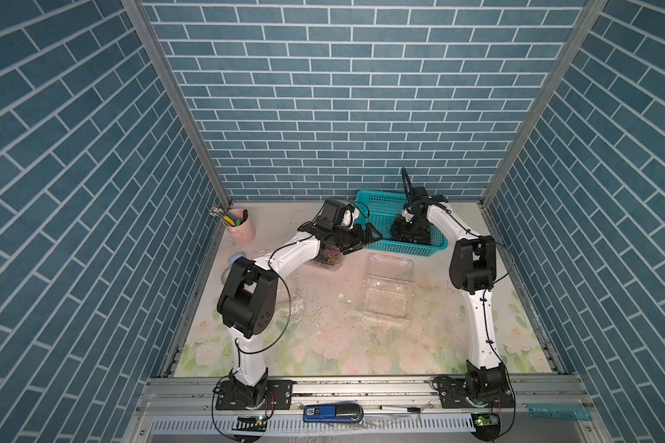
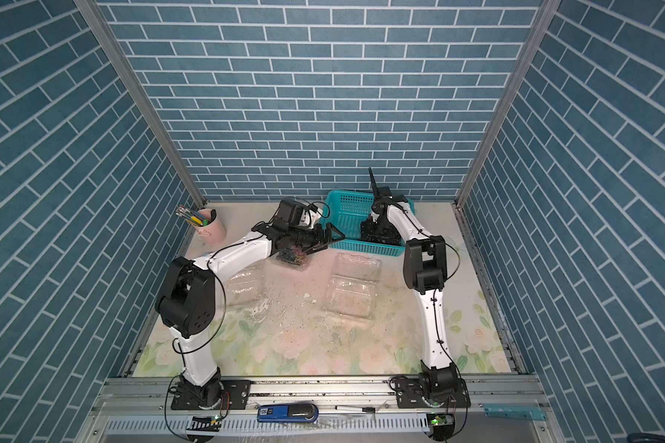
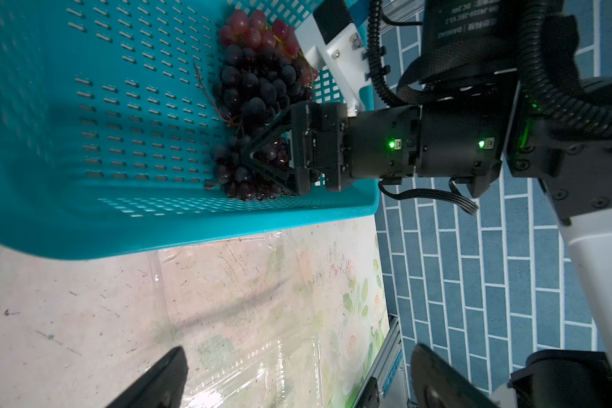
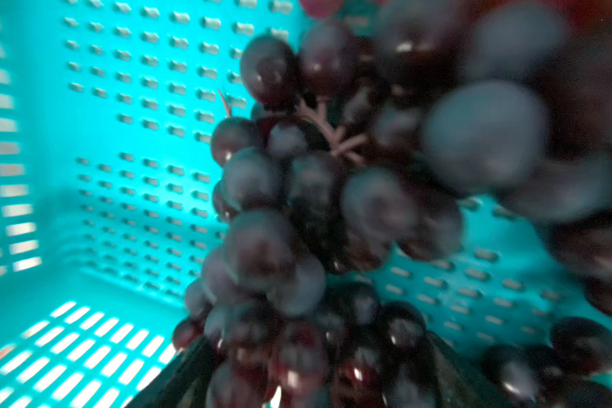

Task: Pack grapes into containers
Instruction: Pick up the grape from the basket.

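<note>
Blue brick-patterned walls close round three sides of the flowered bench (image 1: 323,337), which is speckled with dark crumbs. A teal basket (image 1: 381,203) stands at the back right and a pink cup (image 1: 242,228) of pens at the back left.

My right arm reaches down into the basket. My right jaws stand wide apart over a bunch of dark grapes (image 3: 258,92) lying on the basket floor. In my right wrist view the dark berries crowd between my fingers (image 4: 170,385), blurred and very close. I cannot tell whether the fingers press on them. Some red grapes (image 3: 258,30) lie against the dark ones in the same basket.

My left jaws are fully apart and hold nothing. They hover just beside the basket's near left corner, above the bench, with both left fingers (image 3: 156,378) showing at the edge of my left wrist view.

Three clear containers lie in front of the basket. The middle container (image 1: 388,284) lies opened flat near the centre of the bench. The second container (image 2: 290,262) sits under my left wrist and holds a few packed grapes (image 1: 329,257). The third container (image 2: 242,285) lies partly hidden beneath my left forearm.
</note>
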Robot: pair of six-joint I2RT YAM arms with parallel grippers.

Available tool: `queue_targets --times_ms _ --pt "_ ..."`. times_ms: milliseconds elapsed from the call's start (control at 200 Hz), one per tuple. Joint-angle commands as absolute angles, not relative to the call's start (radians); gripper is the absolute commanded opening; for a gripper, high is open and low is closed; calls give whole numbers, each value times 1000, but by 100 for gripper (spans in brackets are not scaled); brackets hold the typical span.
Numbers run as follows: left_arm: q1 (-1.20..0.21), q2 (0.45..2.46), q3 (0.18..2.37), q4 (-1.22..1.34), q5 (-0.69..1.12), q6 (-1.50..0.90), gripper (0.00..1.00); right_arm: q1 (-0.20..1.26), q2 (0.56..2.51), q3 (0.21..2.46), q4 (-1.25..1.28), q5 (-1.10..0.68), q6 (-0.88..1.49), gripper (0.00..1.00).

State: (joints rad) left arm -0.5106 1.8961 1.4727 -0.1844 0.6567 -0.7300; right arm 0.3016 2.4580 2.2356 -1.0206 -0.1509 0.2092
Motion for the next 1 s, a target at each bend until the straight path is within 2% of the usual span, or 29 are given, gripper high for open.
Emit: queue_targets --times_ms 0,60,140,180,270,305,390,475,740,995 --pt "-506 1914 1475 -180 669 -728 100 324 2542 2301 -1177 -37 139 91" --pt "-507 1914 1475 -179 669 -730 100 327 2544 2306 -1189 -45 131 90" --pt "-507 1916 1473 -179 668 -732 100 325 2510 2266 -1152 -81 136 81" --pt "-507 1917 1474 -178 669 -733 99 324 2494 2254 -1138 -110 143 74" --pt "-506 1920 1477 -181 672 -735 100 314 2468 2253 -1118 -168 173 51" --pt "-506 1919 1479 -182 673 -736 100 311 2455 2251 -1106 -200 191 46" --pt "-506 1913 1477 -182 672 -736 100 297 2418 2239 -1070 -255 231 45" --pt "-506 1909 1474 -182 670 -734 100 280 2375 2215 -1023 -326 268 39" --pt "-506 1901 1464 -181 671 -733 100 223 2238 2102 -841 -546 402 34" --pt "-505 1890 1457 -179 672 -736 100 208 2162 2071 -795 -597 451 33"
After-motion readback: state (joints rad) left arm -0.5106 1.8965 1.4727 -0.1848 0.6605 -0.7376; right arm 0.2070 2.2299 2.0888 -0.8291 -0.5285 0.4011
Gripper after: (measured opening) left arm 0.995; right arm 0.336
